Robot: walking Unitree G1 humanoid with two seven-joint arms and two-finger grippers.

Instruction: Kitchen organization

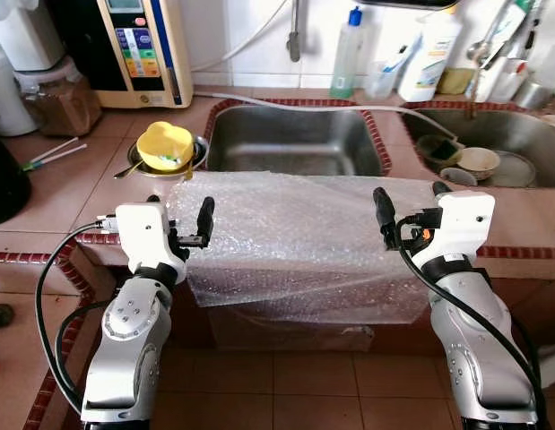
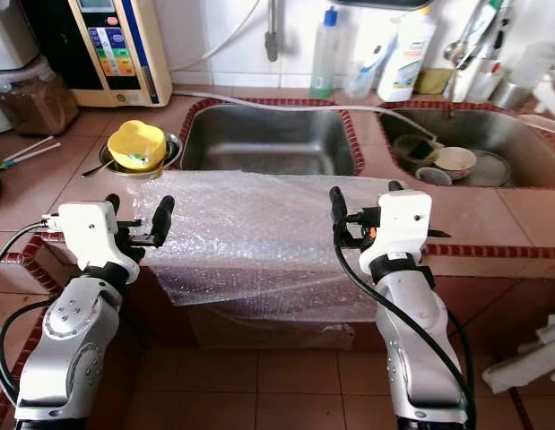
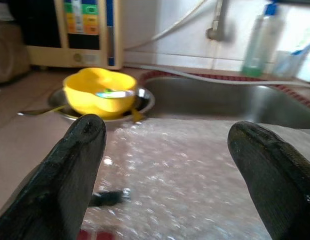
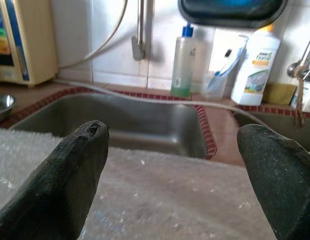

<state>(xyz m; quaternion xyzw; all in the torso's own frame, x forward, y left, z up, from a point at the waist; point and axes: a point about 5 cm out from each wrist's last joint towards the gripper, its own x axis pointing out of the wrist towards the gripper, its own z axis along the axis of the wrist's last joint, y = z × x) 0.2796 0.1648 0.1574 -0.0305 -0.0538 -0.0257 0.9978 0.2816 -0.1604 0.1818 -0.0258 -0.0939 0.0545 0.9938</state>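
Observation:
A sheet of bubble wrap (image 1: 295, 242) lies on the tiled counter in front of the left sink (image 1: 295, 139) and hangs over the front edge. My left gripper (image 1: 180, 215) stands open at the sheet's left edge, just above the counter, with nothing between its fingers (image 3: 74, 165). My right gripper (image 1: 411, 202) is open at the sheet's right edge, its fingers (image 4: 79, 170) spread over the wrap. A yellow bowl (image 1: 165, 145) sits on a metal plate (image 1: 198, 152) with a spoon on it beyond the left gripper.
The right sink (image 1: 519, 125) holds bowls and dishes. Soap bottles (image 1: 429, 54) and a clear bottle (image 1: 347, 54) line the back wall by the tap. A beige water appliance (image 1: 138, 49) and a jar (image 1: 57, 98) stand at the back left. Chopsticks (image 1: 53, 154) lie on the counter.

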